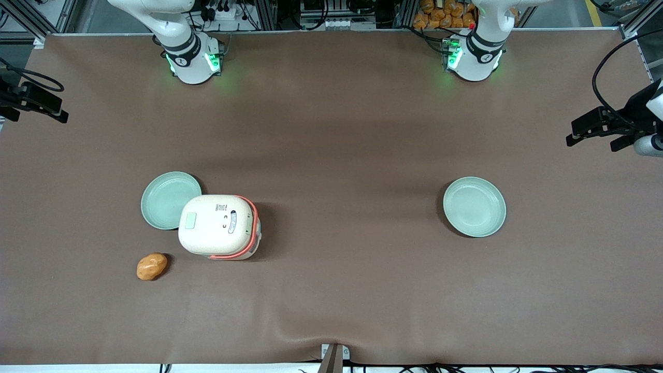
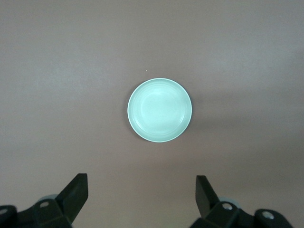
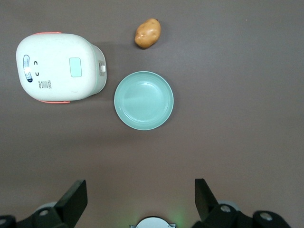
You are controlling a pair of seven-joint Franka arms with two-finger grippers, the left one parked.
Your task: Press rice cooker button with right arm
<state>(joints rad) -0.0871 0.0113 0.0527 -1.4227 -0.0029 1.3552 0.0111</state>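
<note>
Cream rice cooker (image 3: 59, 67) lid shut, button (image 3: 75, 67) unobstructed; plate (image 3: 144, 100), potato (image 3: 147, 33) beside; claw (image 3: 137, 202) apart above.

front: overhead, whole table (image 1: 331, 155) | right wrist: high, straight down | shared: rice cooker (image 1: 217, 226), potato (image 1: 152, 266)

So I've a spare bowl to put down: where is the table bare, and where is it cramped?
Bare: the wide brown tabletop between the cream rice cooker and the lone pale green plate. Crowded: another green plate and an orange potato hug the cooker. The open black gripper hangs above.
</note>
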